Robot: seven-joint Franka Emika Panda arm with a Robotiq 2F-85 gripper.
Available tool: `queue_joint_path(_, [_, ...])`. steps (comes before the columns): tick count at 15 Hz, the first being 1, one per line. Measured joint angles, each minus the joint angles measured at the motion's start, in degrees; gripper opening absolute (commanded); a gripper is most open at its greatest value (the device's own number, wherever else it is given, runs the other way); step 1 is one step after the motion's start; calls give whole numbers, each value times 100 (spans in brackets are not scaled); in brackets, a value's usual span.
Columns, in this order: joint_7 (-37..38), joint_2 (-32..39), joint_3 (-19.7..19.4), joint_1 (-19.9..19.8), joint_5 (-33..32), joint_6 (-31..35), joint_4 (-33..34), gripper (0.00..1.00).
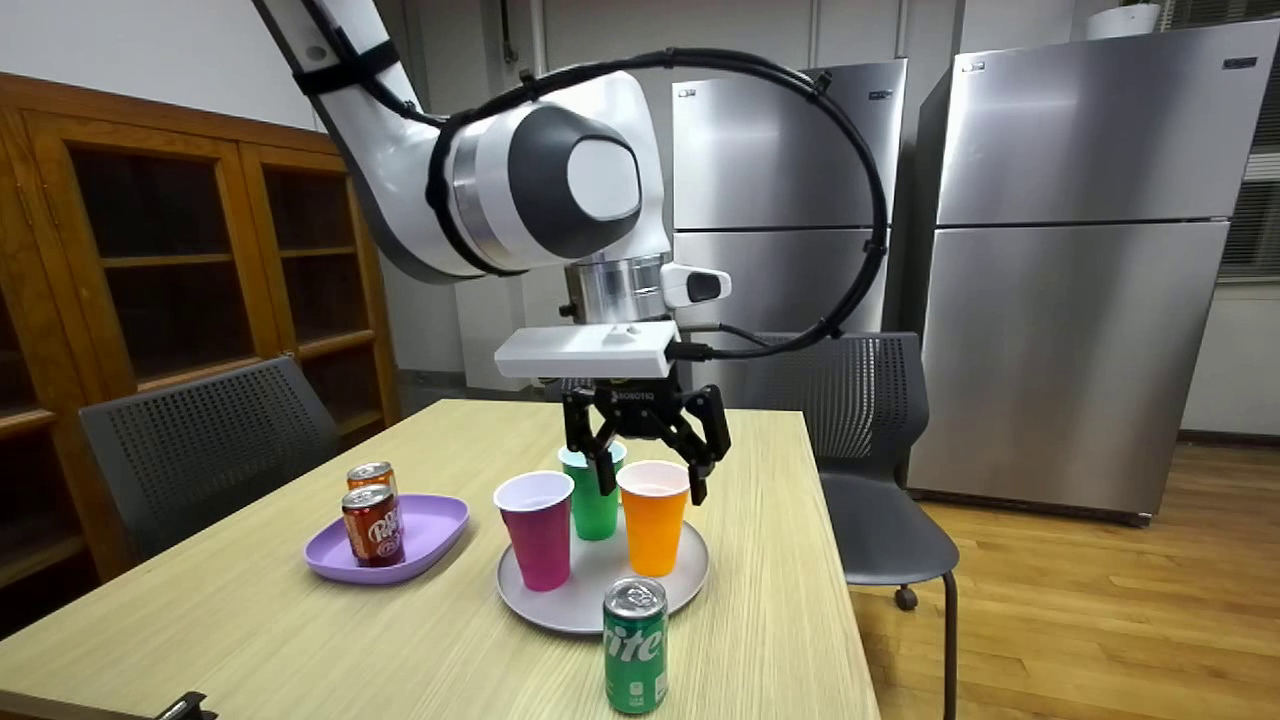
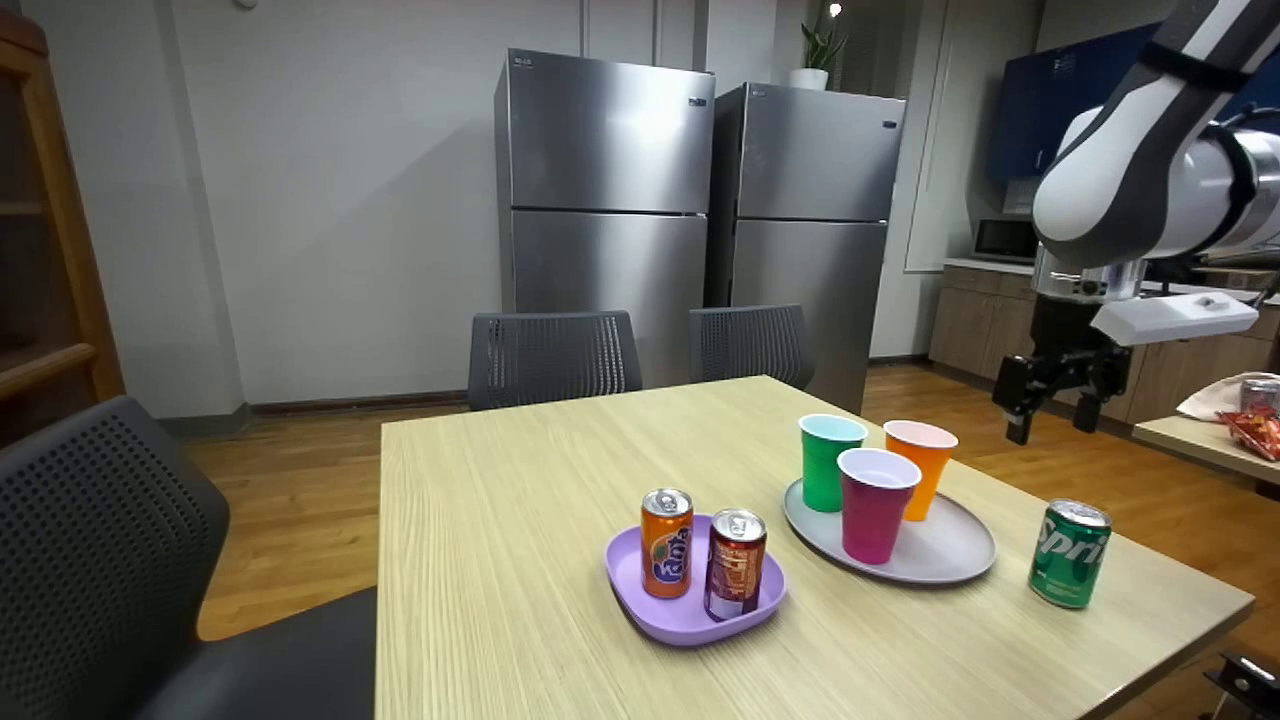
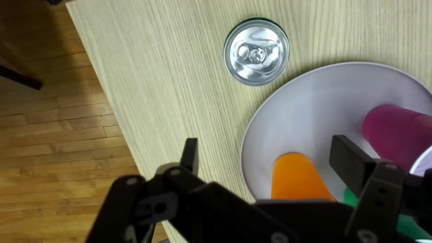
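Note:
My gripper is open and empty, raised above the table near the orange cup. The upright orange cup shows between the spread fingers in the wrist view, not touched. It stands on a round grey plate with a green cup and a magenta cup. In the wrist view the green cup is mostly hidden by the right finger. A green Sprite can stands upright beside the plate.
A purple plate holds an orange Fanta can and a Dr Pepper can. Dark chairs stand around the wooden table. Another surface bears a red bag.

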Motion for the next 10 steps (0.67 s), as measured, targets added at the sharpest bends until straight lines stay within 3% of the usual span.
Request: queue_joint_path(10, [0, 516, -36, -26, -37, 419, -218, 100])
